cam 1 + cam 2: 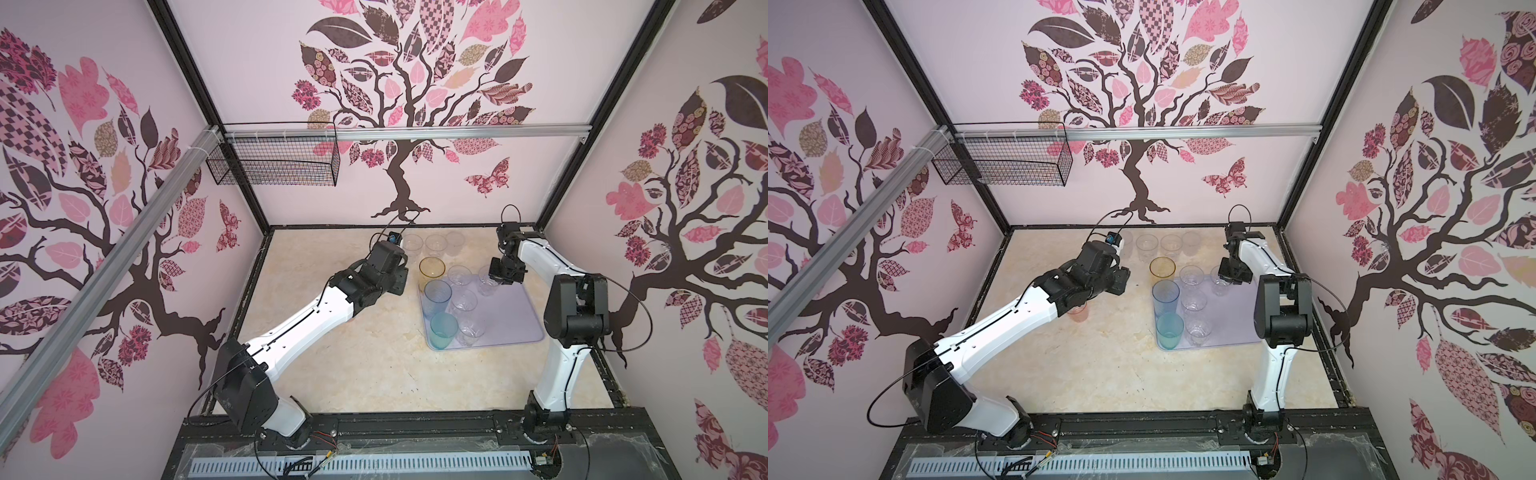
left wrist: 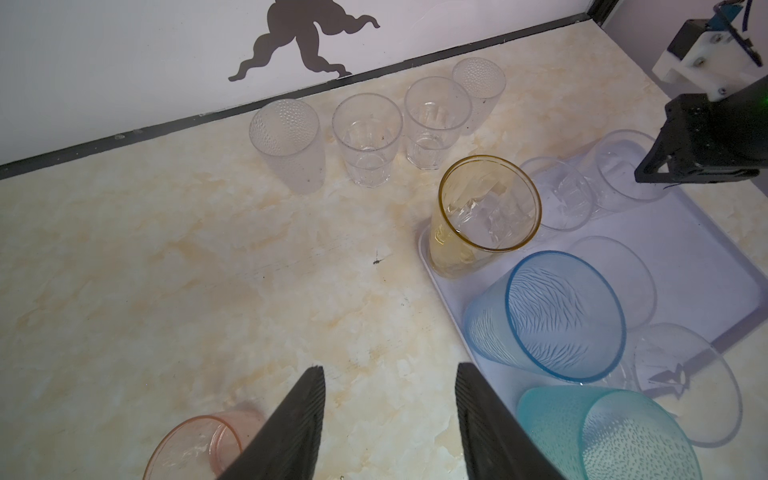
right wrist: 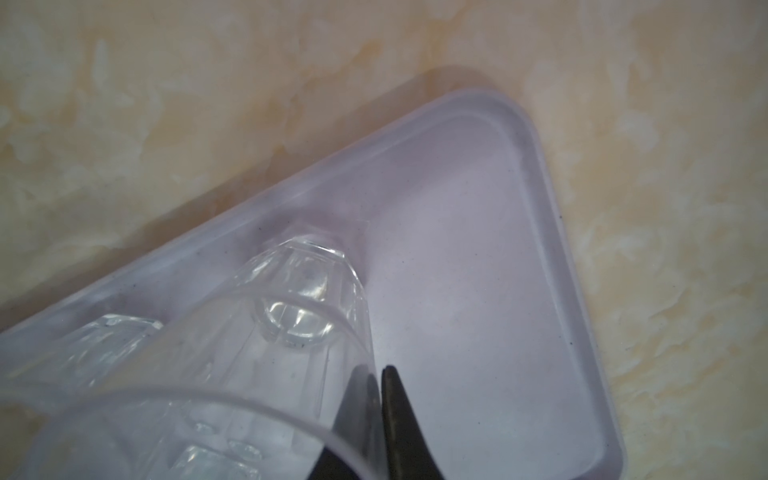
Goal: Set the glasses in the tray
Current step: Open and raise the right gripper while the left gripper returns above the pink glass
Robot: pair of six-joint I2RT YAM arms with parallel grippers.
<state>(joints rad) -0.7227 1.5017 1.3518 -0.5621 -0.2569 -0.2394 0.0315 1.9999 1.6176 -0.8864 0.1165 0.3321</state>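
Note:
The pale-lavender tray (image 1: pixel 515 316) (image 3: pixel 478 249) lies right of centre. Along its left side stand an amber glass (image 2: pixel 486 208) at the far corner, a tall blue glass (image 1: pixel 437 297) and a teal glass (image 1: pixel 443 330), with clear glasses (image 1: pixel 463 301) beside them. My right gripper (image 3: pixel 378 372) is shut on the wall of a clear glass (image 3: pixel 291 324) standing in the tray's far right corner, one finger inside and one outside. My left gripper (image 2: pixel 390 370) hangs open and empty over bare table, between the tray and a pink glass (image 2: pixel 195 449). Several clear glasses (image 2: pixel 368 137) line the back wall.
A black wire basket (image 1: pixel 274 160) hangs on the back rail, high up on the left. The right arm's elbow (image 1: pixel 575 307) looms over the tray's right edge. Patterned walls close the table in on three sides.

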